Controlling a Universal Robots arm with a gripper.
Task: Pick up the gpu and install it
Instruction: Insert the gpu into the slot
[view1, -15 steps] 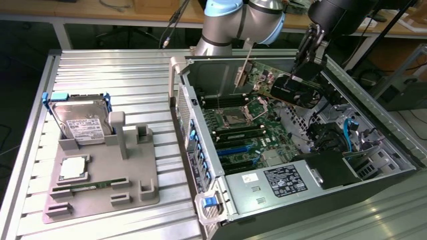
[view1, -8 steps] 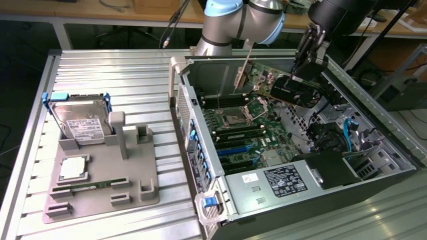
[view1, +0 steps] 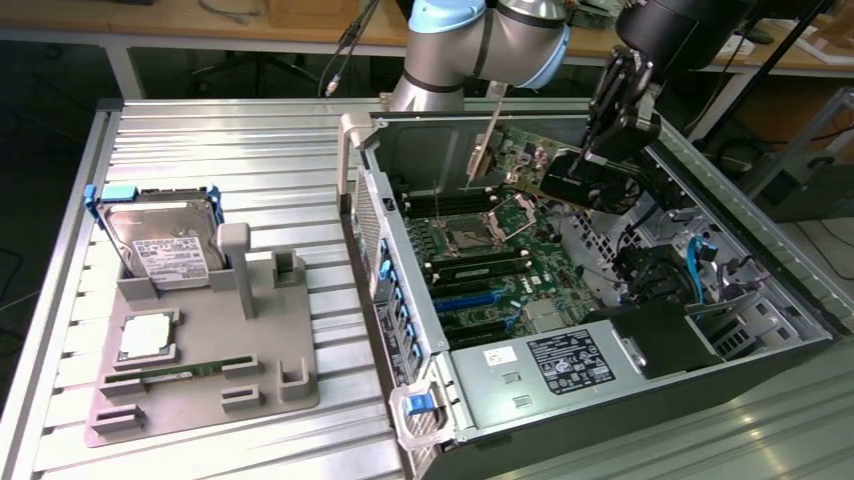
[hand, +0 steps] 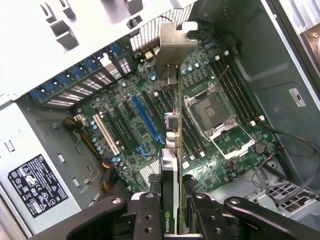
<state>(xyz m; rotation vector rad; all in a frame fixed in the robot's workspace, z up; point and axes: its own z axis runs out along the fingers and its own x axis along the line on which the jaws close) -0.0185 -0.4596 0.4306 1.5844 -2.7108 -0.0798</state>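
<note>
The jaws are partly closed and clamp the graphics card (hand: 171, 150) by one end, a finger (hand: 150, 210) pressed on each flat face. In the wrist view the card runs away from the jaws edge-on, with its pale metal bracket (hand: 176, 42) at the far end, near the perforated rear wall of the computer case (hand: 280, 65).

In the exterior view the card (view1: 531, 160) hangs inside the open case (view1: 400, 300), tilted, bracket (view1: 478, 152) pointing down towards the rear wall, and apart from the motherboard (view1: 494, 270) below it. Seen from the wrist, it lines up over the rows of slots between the long blue slot (hand: 145, 117) and the empty processor socket (hand: 210, 112). Which slot it is meant for I cannot tell.

Further out, on the exterior view's left, a grey holder (view1: 200, 350) sits on the ribbed metal table (view1: 227, 150). It carries a hard drive (view1: 160, 245) standing at the back and a narrow memory stick (view1: 187, 372) lying near the front.

By my judgement the pick-up is done: the card is lifted, carried over and inside the case. The install is not: no edge of the card sits in a slot, and the bracket is not seated at the rear wall.
</note>
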